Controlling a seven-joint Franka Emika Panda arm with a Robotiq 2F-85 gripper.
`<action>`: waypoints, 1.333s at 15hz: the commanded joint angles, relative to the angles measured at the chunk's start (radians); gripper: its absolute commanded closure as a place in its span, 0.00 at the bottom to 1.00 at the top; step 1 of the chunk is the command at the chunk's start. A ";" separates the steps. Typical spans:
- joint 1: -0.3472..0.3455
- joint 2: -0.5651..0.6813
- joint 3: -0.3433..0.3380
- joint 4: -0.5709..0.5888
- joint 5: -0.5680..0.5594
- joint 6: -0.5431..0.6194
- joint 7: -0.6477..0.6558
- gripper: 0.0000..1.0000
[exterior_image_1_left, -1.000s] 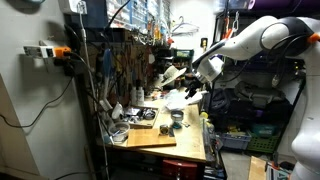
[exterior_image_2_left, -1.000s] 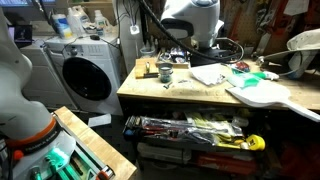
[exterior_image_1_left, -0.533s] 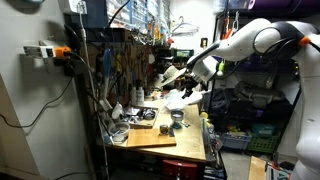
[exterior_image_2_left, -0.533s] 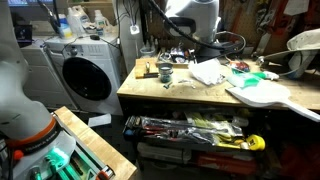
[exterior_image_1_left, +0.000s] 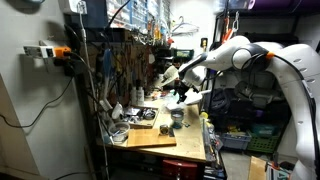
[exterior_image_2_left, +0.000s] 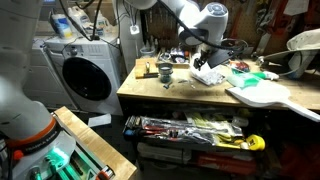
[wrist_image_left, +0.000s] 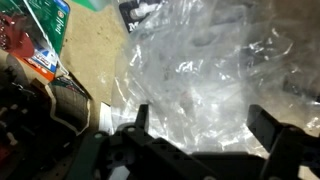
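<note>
A crumpled clear plastic bag fills the wrist view; in both exterior views it is a white heap on the wooden workbench. My gripper is open, with both dark fingers spread just above the bag and the plastic showing between them. In both exterior views the gripper hangs low over the bag, at or just above its top. I cannot tell whether the fingers touch the plastic.
A small metal cup and a wire stand sit beside the bag. Green packages and a white paddle-shaped board lie on the bench. A washing machine stands beside the bench. A wooden board lies at one end.
The arm has bent forward and lowered the gripper toward the plastic bag. The bag has not visibly moved.
</note>
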 joint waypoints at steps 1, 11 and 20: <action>-0.036 0.145 0.026 0.174 -0.057 -0.071 -0.035 0.00; -0.026 0.279 0.053 0.300 -0.284 -0.082 -0.015 0.00; -0.029 0.264 0.068 0.331 -0.343 -0.124 -0.007 0.63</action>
